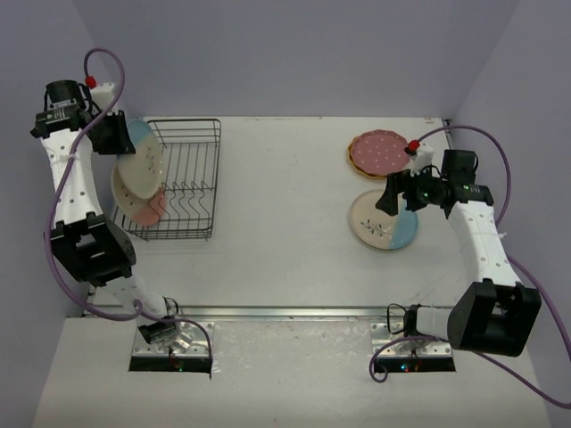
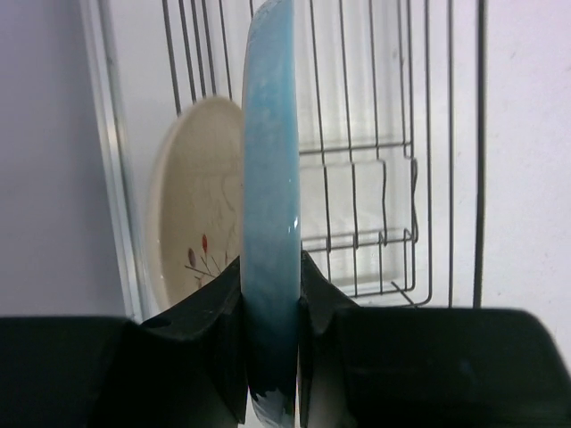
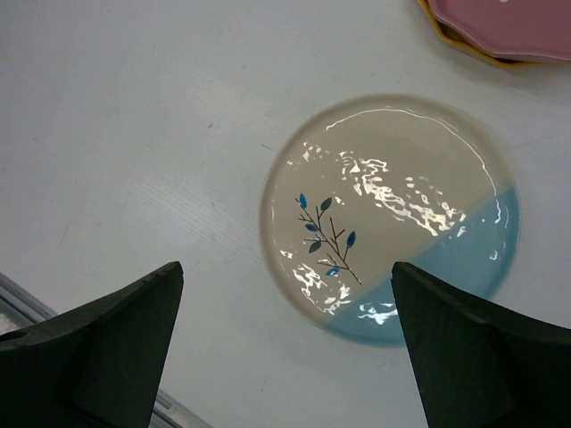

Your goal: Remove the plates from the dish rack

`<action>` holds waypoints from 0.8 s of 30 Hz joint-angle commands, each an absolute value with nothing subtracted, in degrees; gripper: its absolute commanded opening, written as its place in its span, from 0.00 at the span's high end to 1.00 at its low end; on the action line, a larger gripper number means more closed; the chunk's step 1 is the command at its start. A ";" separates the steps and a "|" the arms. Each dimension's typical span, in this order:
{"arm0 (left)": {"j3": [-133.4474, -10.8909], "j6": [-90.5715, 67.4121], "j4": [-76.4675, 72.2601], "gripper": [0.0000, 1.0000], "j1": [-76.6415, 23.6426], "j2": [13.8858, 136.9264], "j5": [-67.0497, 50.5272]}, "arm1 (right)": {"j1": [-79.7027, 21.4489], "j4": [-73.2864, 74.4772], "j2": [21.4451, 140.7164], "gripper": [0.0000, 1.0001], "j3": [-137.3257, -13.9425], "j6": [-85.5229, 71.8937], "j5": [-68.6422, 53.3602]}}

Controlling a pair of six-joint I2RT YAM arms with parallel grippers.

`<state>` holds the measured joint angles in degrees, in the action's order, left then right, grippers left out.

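The dark wire dish rack (image 1: 192,183) stands at the left. My left gripper (image 1: 123,141) is shut on the rim of a cream plate with a blue tint (image 1: 141,162) and holds it upright, tilted, over the rack's left side. In the left wrist view this plate (image 2: 272,160) is edge-on between my fingers (image 2: 210,308). A cream plate with a pink tint (image 1: 143,207) leans in the rack behind it; it also shows in the left wrist view (image 2: 192,201). My right gripper (image 1: 393,194) is open above a cream and blue sprig plate (image 3: 388,214) lying flat on the table.
A dark pink dotted plate (image 1: 379,150) lies on a yellow-orange plate (image 3: 453,45) at the back right. The rack's upright tines (image 2: 375,178) are just right of the held plate. A metal rail (image 1: 268,312) runs along the near edge.
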<state>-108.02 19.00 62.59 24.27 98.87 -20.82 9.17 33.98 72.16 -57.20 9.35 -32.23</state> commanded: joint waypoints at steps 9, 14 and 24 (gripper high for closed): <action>-114.90 26.43 73.20 1.00 18.50 89.97 -60.50 | 8.89 27.10 69.94 0.01 -58.41 -1.79 -53.98; -101.68 28.08 71.78 1.00 6.06 84.77 -67.58 | 6.54 14.23 70.14 0.01 -55.14 -17.15 -67.38; -85.21 15.08 55.44 1.00 -7.94 79.37 -68.97 | -14.56 2.27 72.64 0.05 -52.89 -22.99 -59.84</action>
